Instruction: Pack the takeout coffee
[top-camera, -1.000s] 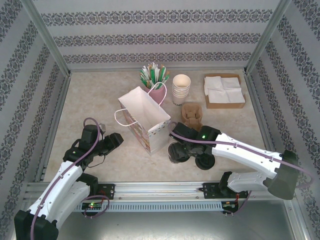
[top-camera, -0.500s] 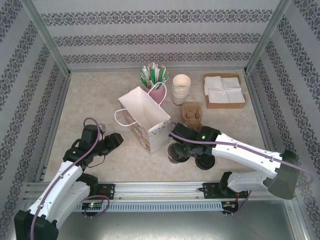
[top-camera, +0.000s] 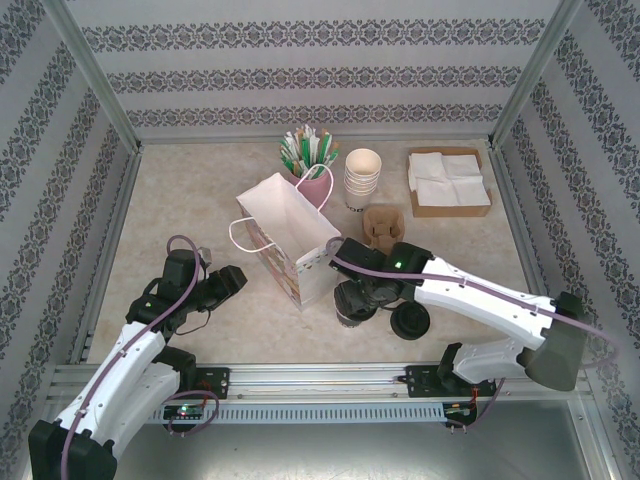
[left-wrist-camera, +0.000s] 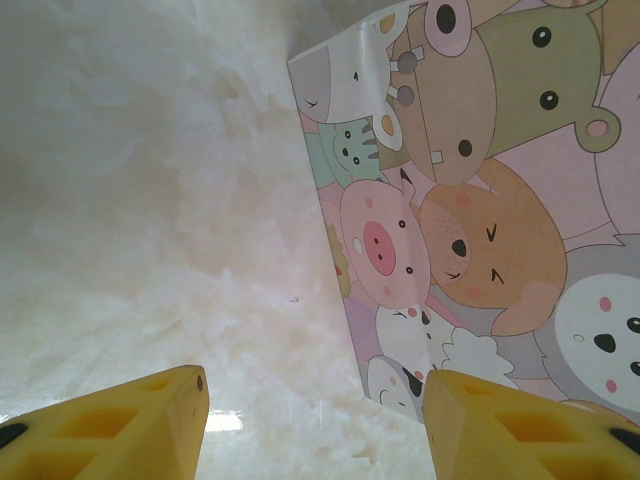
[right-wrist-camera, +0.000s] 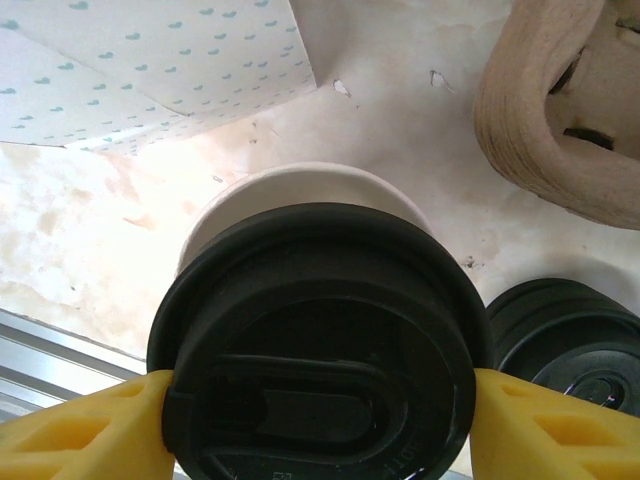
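Observation:
The takeout coffee (right-wrist-camera: 315, 340), a pale paper cup under a round black lid, stands just right of the paper bag (top-camera: 290, 240) at the front of the table. My right gripper (right-wrist-camera: 320, 400) is shut on it, one yellow finger pressed against each side of the lid. From above, that gripper (top-camera: 358, 298) covers most of the cup (top-camera: 349, 312). My left gripper (left-wrist-camera: 315, 400) is open and holds nothing. It hovers low over the table, left of the bag's cartoon-animal side (left-wrist-camera: 480, 200), and seen from above the left gripper (top-camera: 230, 279) points at the bag.
A low black lid piece (top-camera: 410, 320) lies right of the cup. The brown pulp carrier (top-camera: 385, 228) sits just behind, beside the bag. Stacked cream cups (top-camera: 363, 178), a holder of straws (top-camera: 308, 150) and a box of napkins (top-camera: 448, 182) line the back.
My right gripper has closed onto the coffee's lid, and the right arm has shifted slightly away from the front edge, uncovering the black lid piece. The left arm has not moved.

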